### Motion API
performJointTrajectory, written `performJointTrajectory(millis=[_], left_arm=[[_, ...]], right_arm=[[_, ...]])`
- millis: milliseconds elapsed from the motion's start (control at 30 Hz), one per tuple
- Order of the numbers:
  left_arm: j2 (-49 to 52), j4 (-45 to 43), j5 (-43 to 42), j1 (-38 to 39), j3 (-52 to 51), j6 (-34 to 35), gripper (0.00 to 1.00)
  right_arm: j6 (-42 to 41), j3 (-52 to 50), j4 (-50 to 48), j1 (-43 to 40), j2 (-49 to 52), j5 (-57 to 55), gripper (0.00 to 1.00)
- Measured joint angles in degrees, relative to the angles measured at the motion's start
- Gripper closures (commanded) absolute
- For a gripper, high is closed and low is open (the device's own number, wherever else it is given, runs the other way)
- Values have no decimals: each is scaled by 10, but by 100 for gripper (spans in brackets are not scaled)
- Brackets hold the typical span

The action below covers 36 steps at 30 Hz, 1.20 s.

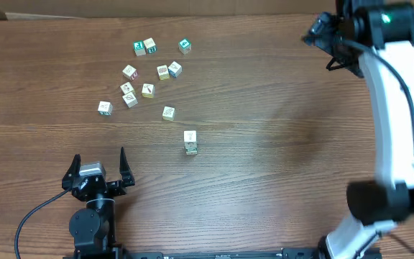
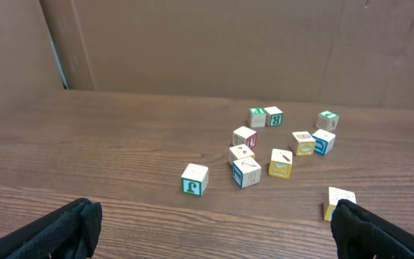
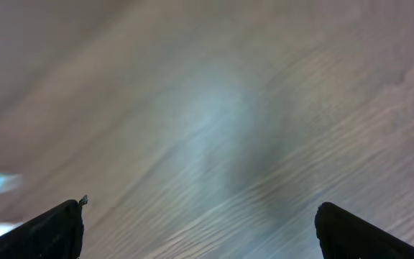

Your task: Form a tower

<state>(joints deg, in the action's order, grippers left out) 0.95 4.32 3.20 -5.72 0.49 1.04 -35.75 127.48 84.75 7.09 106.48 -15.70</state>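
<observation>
Directions are read on the overhead view, with 12 o'clock at the far edge.

1. The wood-grain table (image 1: 279, 144) fills the view.
2. The right arm (image 1: 394, 129), white with black joints, rises at 5 o'clock and reaches toward 1 o'clock.
3. The left arm (image 1: 92, 223) stands between 7 and 8 o'clock and points toward 12 o'clock.
4. The right gripper (image 3: 200, 226) hangs over bare table between 1 and 2 o'clock, well apart from every cube. Its wrist view is blurred, but both fingers show at the lower corners, spread wide with nothing between them.
5. The left gripper (image 1: 98, 162) sits at 8 o'clock. Its fingers are spread wide and hold nothing.
6. Eleven loose cubes (image 1: 148, 90) lie scattered between 10 and 11 o'clock of table centre.
7. The tower (image 1: 190, 138) stands alone just beside table centre, at 5 o'clock of the loose cubes and 3 o'clock of the left gripper. Neither gripper touches it. Its cube count cannot be told from above.
8. The nearest single cube (image 1: 168, 113) lies at 11 o'clock of the tower, near it but apart.
</observation>
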Motion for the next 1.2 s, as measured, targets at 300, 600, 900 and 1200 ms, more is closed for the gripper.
performJointTrajectory(millis=[300,600,900,1200], left_arm=[[0,0,0,0,0,0,0],[0,0,0,0,0,0,1],[0,0,0,0,0,0,0],[0,0,0,0,0,0,1]], right_arm=[[0,3,4,60,-162,-28,0],[11,0,12,62,-178,-44,0],[163,-197,-294,61,-248,64,0],[253,-577,-615,61,-407,147,0]])
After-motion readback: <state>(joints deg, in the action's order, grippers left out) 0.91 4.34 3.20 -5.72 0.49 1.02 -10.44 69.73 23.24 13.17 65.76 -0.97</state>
